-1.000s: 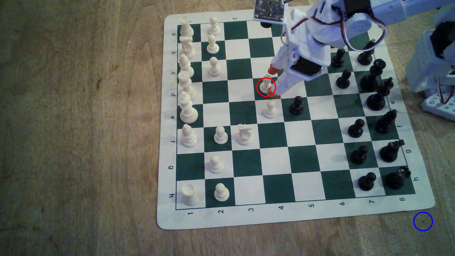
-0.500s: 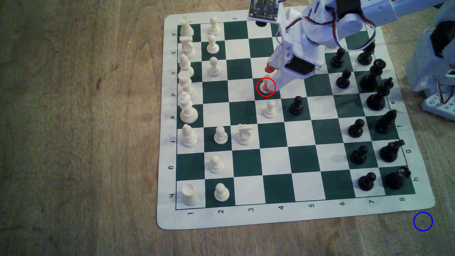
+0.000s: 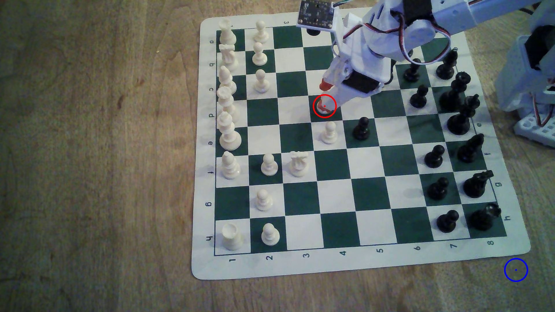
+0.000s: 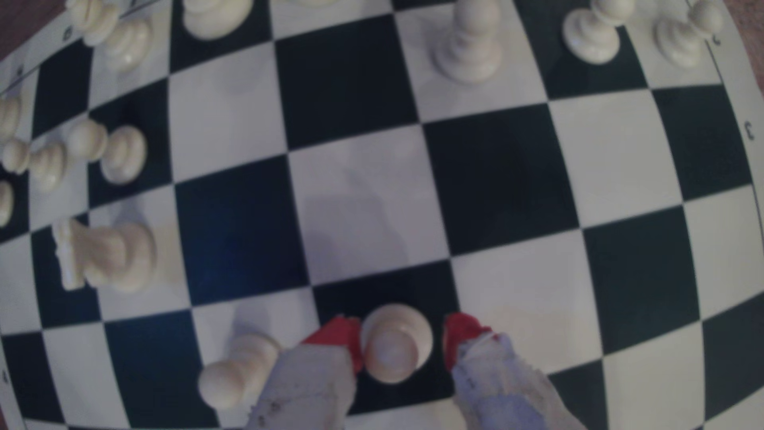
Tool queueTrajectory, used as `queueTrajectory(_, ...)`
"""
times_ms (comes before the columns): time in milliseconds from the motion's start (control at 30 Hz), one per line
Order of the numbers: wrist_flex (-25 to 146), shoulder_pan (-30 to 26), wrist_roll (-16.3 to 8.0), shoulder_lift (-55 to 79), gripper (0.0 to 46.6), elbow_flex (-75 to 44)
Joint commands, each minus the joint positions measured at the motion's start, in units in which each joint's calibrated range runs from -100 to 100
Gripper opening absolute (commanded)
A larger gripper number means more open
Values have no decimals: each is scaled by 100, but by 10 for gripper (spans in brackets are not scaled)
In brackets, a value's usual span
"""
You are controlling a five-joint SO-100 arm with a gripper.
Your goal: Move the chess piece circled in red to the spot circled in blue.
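Chessboard [image 3: 303, 264] below, hand [image 4: 403, 345] straddles pawn [image 4: 395, 343].

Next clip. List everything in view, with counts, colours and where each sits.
table: one, brown wood
chess mat: one, green and white, on the table
white pawns: eight; six on rank 2, one on e4, the chess piece red-ringed on d4
other white pieces: eight; seven on rank 1, a knight on f3
black pieces: one pawn on e5, a piece on c6, the rest on ranks 7 and 8; the arm hides some
the spot: one blue ring, on wood off the mat's corner
gripper: one, white, red-tipped, open, straddling the chess piece
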Motion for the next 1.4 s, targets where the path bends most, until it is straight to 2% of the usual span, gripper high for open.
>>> queueTrajectory(0,-68,-67,-29,-89,84,-498)
queueTrajectory(33,-68,-75,-29,-81,70,-525)
queueTrajectory(100,-19,-90,-29,-47,3,-580)
queueTrajectory(433,432,-106,-15,-268,3,-788)
queueTrajectory(600,1275,-67,49,-1397,3,-888)
queueTrajectory(800,2356,-356,20,-2509,3,-1223)
queueTrajectory(933,3560,-810,-137,-3044,3,-2103)
queueTrajectory(1000,4371,-1130,-298,-3095,3,-2756)
queueTrajectory(1100,5034,-1584,-454,-3239,3,-3055)
queueTrajectory(1200,5501,-2241,-757,-3485,3,-3082)
queueTrajectory(1267,5731,-2789,-1060,-3570,3,-3046)
queueTrajectory(1367,5862,-3242,-1314,-3587,3,-3009)
